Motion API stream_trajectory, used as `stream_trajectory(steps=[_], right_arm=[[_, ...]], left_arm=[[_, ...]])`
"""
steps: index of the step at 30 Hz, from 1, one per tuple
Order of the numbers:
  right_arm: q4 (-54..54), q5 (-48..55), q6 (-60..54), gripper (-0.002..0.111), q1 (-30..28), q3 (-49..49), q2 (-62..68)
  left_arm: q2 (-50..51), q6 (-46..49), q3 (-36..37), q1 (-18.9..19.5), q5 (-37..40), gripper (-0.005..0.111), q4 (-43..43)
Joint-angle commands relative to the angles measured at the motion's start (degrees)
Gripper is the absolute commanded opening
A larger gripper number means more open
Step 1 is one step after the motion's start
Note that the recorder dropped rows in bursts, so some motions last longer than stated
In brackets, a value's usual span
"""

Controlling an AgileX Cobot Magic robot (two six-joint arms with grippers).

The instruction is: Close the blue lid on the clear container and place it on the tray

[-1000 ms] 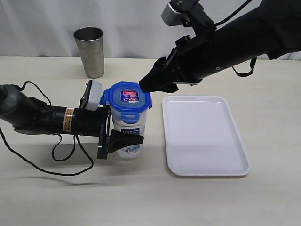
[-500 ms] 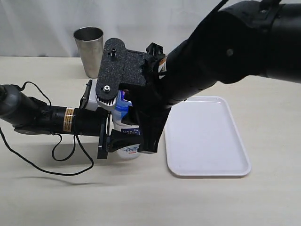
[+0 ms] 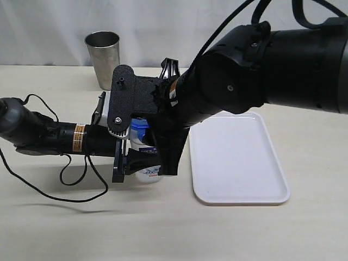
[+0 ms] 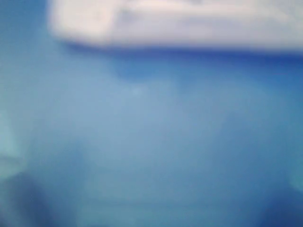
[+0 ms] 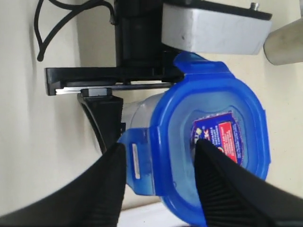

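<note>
So the big change: a second ago the right claw (image 5: 158, 156) was hanging off to one side with its tips just at the rim. Now that arm has swung right down on top, and from the outside camera it hides almost everything under it. The blue lid (image 5: 213, 118) sits on the clear container (image 3: 147, 173), directly under the right claw. The claw's fingers are partly open, one over the lid's top and one outside it, and a side flap (image 5: 137, 161) pokes out between them. That flap looks flared, not snapped, so I'd guess we're in the latching part and the lid isn't locked yet.

The left claw (image 3: 135, 161) hasn't budged. It's clamped around the container's lower body, holding it upright. Its own camera shows only blue blur.

The tray (image 3: 239, 163) is just beside the right claw, on the side away from the left one, with nothing on it.

Writing-wise, the red-and-white sticker (image 5: 218, 142) on the lid has print I can't make out. The container's label is mostly hidden and too small to read.
</note>
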Motion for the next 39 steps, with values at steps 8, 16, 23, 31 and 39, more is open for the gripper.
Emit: stream_trajectory(steps=[8,16,23,31,39], right_arm=[[-10.5,3.1,4.8,0.043,0.1,0.6,5.5],[-12.6,3.8,5.1,0.033,1.3,0.7,7.9],[-20.1,4.4,10.2,0.033,4.7,0.7,9.0],[-20.1,6.4,15.8,0.041,4.6,0.7,6.8],[-13.3,4.1,15.3,0.051,4.6,0.5,-1.3]], left_arm=[[0.5,0.2,0.2,-0.3,3.5,0.000,1.9],[0.5,0.2,0.2,-0.3,3.5,0.000,2.1],[0.5,0.2,0.2,-0.3,3.5,0.000,2.3],[0.5,2.7,0.2,-0.3,3.5,0.000,0.7],[0.5,9.0,0.2,-0.4,3.5,0.000,0.9]])
